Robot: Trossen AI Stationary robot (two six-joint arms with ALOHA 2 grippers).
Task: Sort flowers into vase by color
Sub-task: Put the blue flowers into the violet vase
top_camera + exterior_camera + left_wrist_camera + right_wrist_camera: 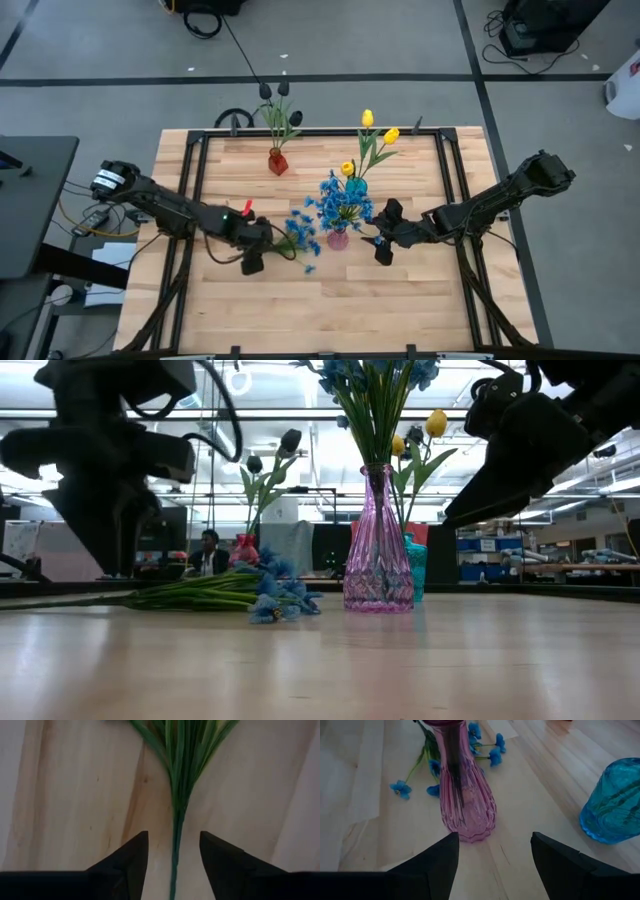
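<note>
A bunch of blue flowers (298, 238) lies flat on the table, blossoms toward the pink vase (338, 238), green stems (175, 855) toward the left. My left gripper (252, 258) is open, low over the stem end, one finger on each side of the stems (173, 835) without touching them. The pink vase (465, 805) holds more blue flowers (342, 200). My right gripper (382, 242) hovers open (495, 836) just right of that vase. Yellow tulips (372, 135) stand in a teal vase (356, 185), dark tulips (275, 92) in a red vase (277, 160).
The pink and teal vases stand close together near the table's middle, the red one farther back to the left; the teal vase (615, 805) is just behind the pink one. A black frame (200, 150) runs along the table's edges. Bare wood (320, 310) spreads across the near half. A person (208, 552) sits in the room beyond.
</note>
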